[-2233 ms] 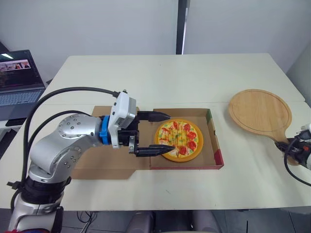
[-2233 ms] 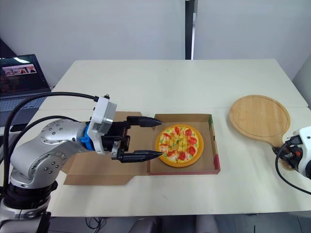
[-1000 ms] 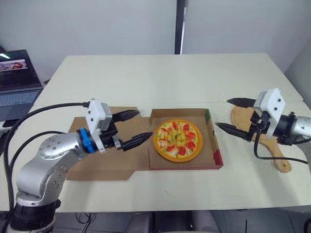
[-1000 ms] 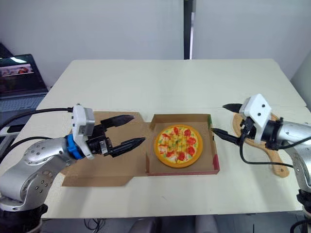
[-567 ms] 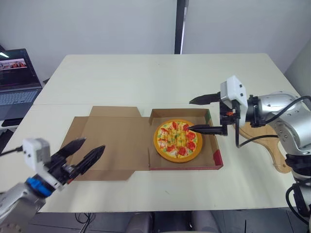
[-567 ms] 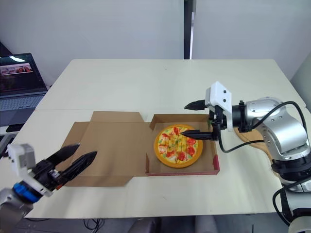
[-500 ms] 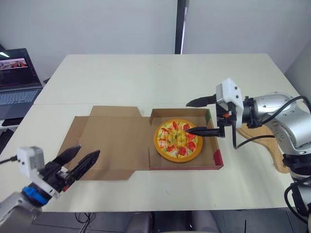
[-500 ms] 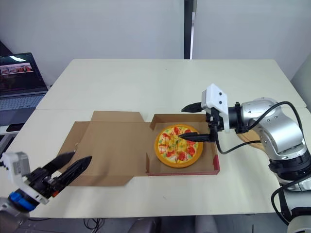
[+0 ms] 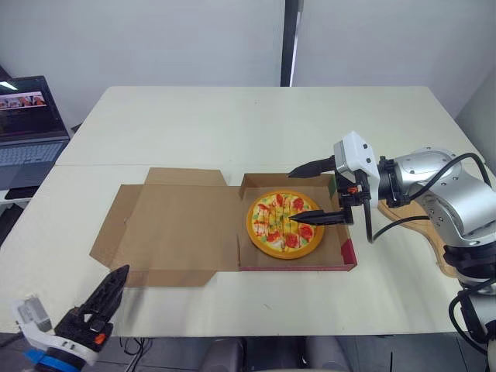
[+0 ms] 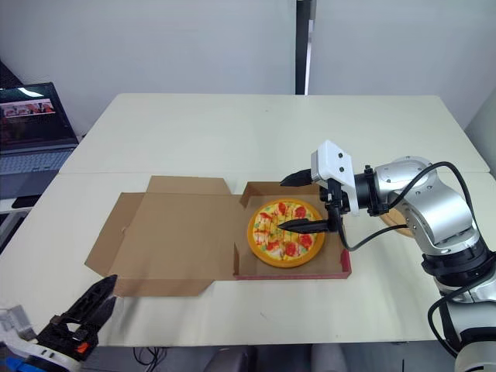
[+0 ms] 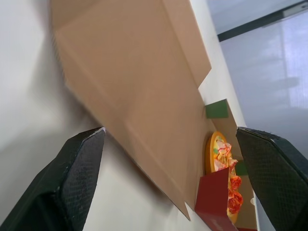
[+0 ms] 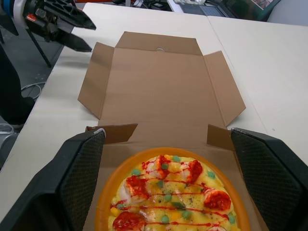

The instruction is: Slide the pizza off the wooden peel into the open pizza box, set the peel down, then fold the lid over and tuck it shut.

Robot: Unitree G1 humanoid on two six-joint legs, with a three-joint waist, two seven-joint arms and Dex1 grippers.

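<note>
Hovering over the pizza point(image 9: 284, 223), the right gripper point(image 9: 294, 197) has its fingers spread wide. The pizza sits in the pizza box point(image 9: 346, 256), with the lid point(image 9: 174, 229) flat at 9 o'clock and the peel point(image 9: 438, 246) at 3 o'clock. The left gripper point(image 11: 168, 134), at the table's point(image 9: 232, 124) 7 o'clock edge, gapes too.

Pizza box point(image 9: 174, 225), centre: matt brown cardboard, red printed outer wall. Pizza point(image 9: 285, 223): glossy moulded plastic. Bench point(image 9: 256, 124): smooth, matt, off-white. Right pincer point(image 9: 293, 198), right of centre: black fingers point(image 12: 82, 183) with fine cross-hatched texture, white plastic housing.
</note>
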